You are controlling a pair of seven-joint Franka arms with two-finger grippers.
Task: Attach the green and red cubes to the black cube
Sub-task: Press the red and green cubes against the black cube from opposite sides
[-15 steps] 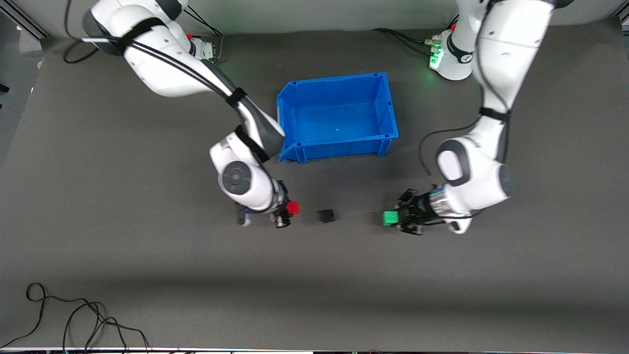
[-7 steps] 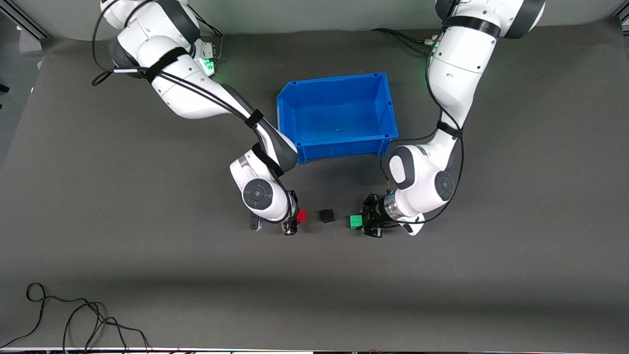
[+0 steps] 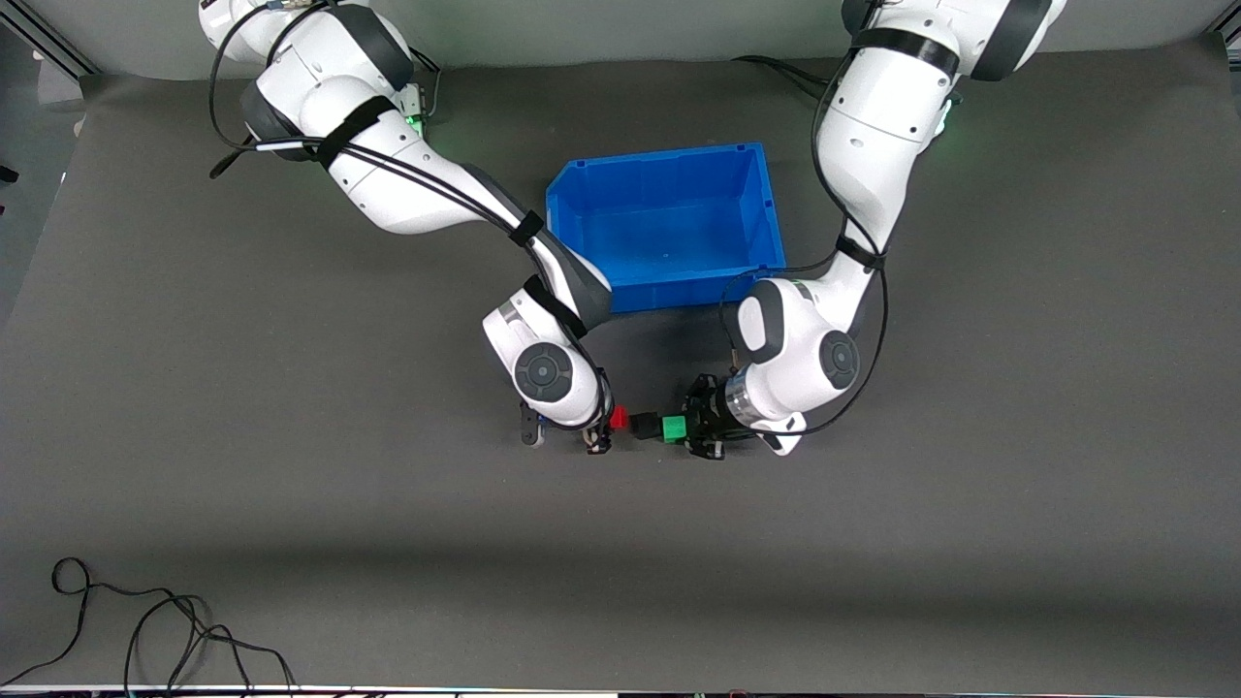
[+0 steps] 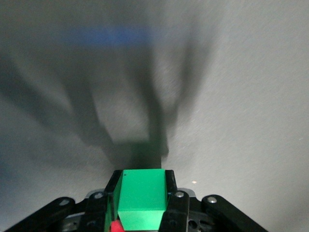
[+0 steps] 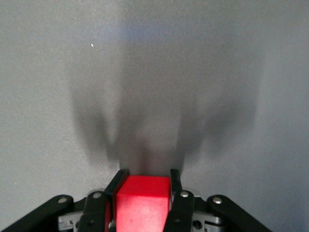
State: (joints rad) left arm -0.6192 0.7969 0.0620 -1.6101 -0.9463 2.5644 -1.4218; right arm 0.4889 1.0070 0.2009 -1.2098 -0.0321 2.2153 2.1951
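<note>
**Pressing two held cubes against a central black cube**

Showing the front view, the black cube point(image 3: 644, 425) rests on the dark table point(image 3: 291, 485), nearer to the front camera than the blue bin point(image 3: 669, 231); the red cube point(image 3: 619, 418) touches it on the side toward the right arm's end of the table, and the green cube point(image 3: 674, 428) touches it on the side toward the left arm's end, so that the three form one row. The right gripper point(image 3: 606, 427), low over the table beside the black cube, has its fingers clamped on the red cube; the right wrist view confirms this, the red cube point(image 5: 143, 204) sitting squeezed between the two black fingers point(image 5: 116, 186) of the right gripper point(image 5: 144, 186). The left gripper point(image 3: 693, 434), likewise low over the table at the row's other end, grasps the green cube; in the left wrist view the green cube point(image 4: 141, 197) fills the gap between the fingers point(image 4: 170, 186) of the left gripper point(image 4: 141, 186). A small patch of red point(image 4: 116, 227) shows at the edge of that view beneath the green cube. The bin stands between the two arms' forearms; a loose black cable point(image 3: 145, 630) lies at the table's near edge, toward the right arm's end.
</note>
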